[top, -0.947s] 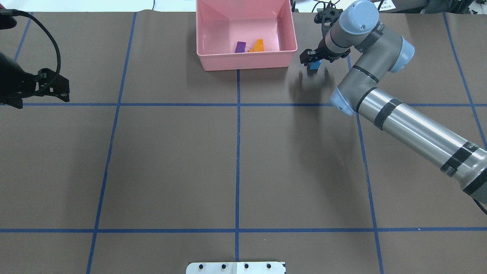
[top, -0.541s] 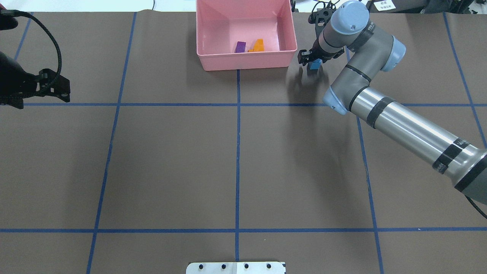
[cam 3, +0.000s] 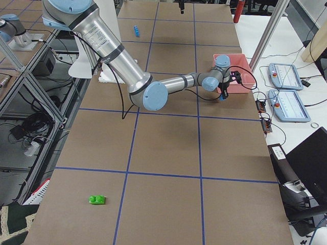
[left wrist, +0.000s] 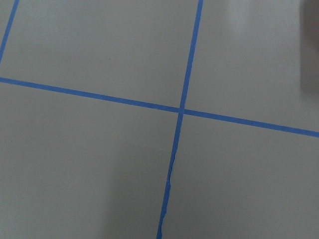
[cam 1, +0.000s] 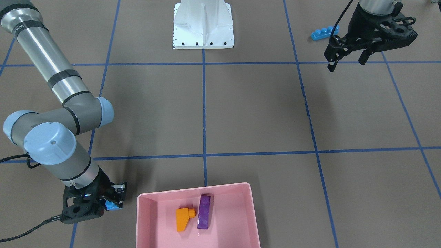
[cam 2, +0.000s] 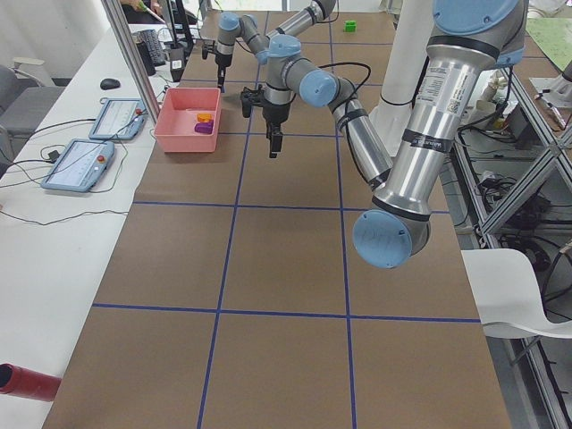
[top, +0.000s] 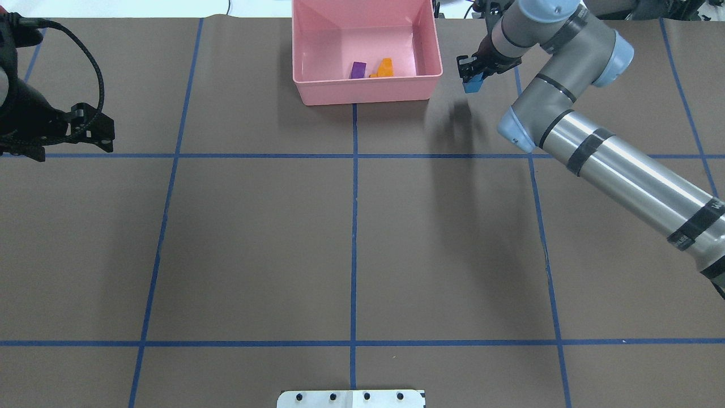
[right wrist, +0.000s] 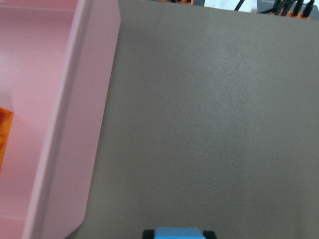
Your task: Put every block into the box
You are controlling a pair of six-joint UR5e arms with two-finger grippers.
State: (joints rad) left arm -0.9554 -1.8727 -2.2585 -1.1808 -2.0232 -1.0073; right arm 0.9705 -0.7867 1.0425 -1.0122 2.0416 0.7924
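Observation:
The pink box [top: 368, 96] stands at the table's far edge, with the purple block [top: 357, 69] and the orange block [top: 385, 68] lying side by side inside it [cam 1: 204, 212] [cam 1: 183, 218]. My right gripper [top: 470, 72] hangs just right of the box, shut on the tiny blue cube [top: 471, 85], which is lifted off the table [cam 1: 111, 206]. The right wrist view shows the cube [right wrist: 179, 233] at its bottom edge and the box wall [right wrist: 94, 124] to the left. The long blue bar [cam 1: 324, 33] lies near my left gripper [cam 1: 346, 59], which is open and holds nothing.
The white robot base [cam 1: 203, 24] sits at the near middle edge. A green toy [cam 3: 96, 199] lies far off on the right end of the table. A side bench with tablets [cam 2: 80, 165] runs along the far side behind the box.
My right gripper has risen with the blue cube, lifting it off the table beside the box. The left gripper has shifted slightly inward.

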